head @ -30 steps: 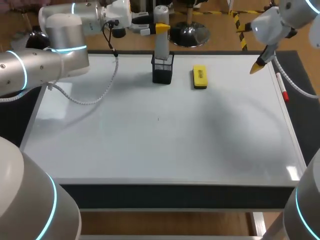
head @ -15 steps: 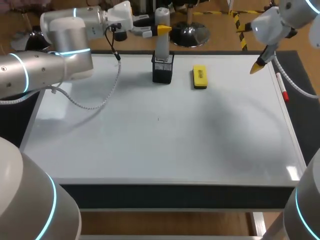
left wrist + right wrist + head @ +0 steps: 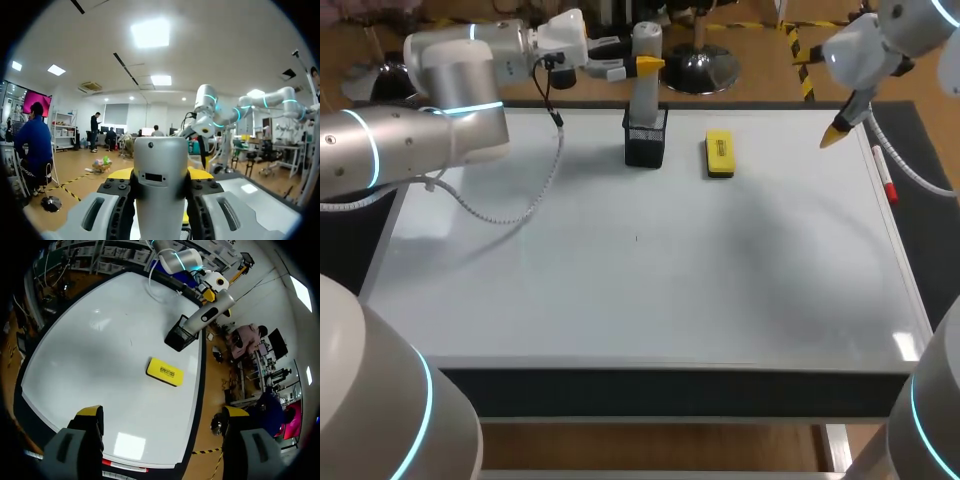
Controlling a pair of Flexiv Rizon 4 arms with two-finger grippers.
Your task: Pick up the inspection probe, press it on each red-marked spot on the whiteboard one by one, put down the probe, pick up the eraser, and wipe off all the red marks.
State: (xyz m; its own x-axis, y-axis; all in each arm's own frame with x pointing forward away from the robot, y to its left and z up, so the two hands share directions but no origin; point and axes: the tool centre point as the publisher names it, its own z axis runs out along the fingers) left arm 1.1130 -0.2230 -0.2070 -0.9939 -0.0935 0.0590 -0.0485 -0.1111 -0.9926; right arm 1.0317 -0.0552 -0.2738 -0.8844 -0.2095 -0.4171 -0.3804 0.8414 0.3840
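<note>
At whiteboard (image 3: 640, 290) far edge, 1 inspection probe (image 3: 644, 98) upright in black mesh holder (image 3: 646, 146), left gripper (image 3: 648, 66) clamped on it, 1 yellow eraser (image 3: 719, 154) near, right gripper (image 3: 162, 415) spread wide, empty.

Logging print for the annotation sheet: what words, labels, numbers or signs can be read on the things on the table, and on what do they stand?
None can be read.
Eraser: dark print on its yellow top, too small to read.
Probe: a small dark panel on its grey body, no legible characters.
Whiteboard: no writing that can be read.
</note>
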